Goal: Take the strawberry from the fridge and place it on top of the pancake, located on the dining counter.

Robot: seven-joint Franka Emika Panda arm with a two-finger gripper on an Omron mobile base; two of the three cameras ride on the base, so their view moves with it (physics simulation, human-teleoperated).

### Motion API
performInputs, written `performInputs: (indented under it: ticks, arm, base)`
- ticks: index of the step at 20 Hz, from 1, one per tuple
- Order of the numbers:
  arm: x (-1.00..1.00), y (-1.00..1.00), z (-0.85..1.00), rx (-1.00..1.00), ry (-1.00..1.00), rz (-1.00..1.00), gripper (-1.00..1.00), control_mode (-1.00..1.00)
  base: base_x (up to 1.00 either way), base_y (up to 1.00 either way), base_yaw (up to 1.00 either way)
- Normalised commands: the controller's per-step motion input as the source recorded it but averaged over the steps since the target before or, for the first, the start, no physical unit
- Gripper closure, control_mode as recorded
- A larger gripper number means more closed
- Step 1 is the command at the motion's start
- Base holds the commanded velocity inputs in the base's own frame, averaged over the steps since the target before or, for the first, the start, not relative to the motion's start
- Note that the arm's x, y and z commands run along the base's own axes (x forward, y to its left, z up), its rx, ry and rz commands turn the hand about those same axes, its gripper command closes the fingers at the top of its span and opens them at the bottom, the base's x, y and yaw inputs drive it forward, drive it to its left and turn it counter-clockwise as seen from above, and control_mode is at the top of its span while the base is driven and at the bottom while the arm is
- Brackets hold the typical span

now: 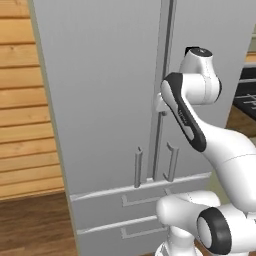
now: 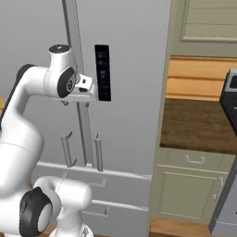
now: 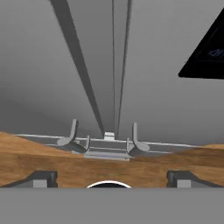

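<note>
1. Two fridge [image 1: 110, 100] doors stand shut in the left base view, so we judge that nothing of the task is done; our arm reaches toward the seam by the handles [image 1: 138, 167].
2. In the right base view we see the end effector [image 2: 88, 88] close to the door front, beside the dark panel [image 2: 102, 72].
3. In the hand view our end effector [image 3: 109, 178] has its fingertips [image 3: 41, 178] wide apart, holding nothing. The strawberry we cannot see; we suppose it is behind the doors. Opening, fetching and placing all remain.
</note>
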Motion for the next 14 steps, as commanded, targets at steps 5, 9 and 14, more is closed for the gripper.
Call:
performInputs:
  ticks: [5, 9, 14]
  arm:
    - [0.0, 0.0, 0.0, 0.0, 0.0, 0.0, -1.0, 1.0]
    - [0.0, 0.0, 0.0, 0.0, 0.0, 0.0, -1.0, 1.0]
    - [0.0, 0.0, 0.0, 0.0, 0.0, 0.0, -1.0, 1.0]
  base:
    - [-0.47, 0.03, 0.0]
    - [-0.47, 0.01, 0.0]
    - [-0.46, 0.0, 0.0]
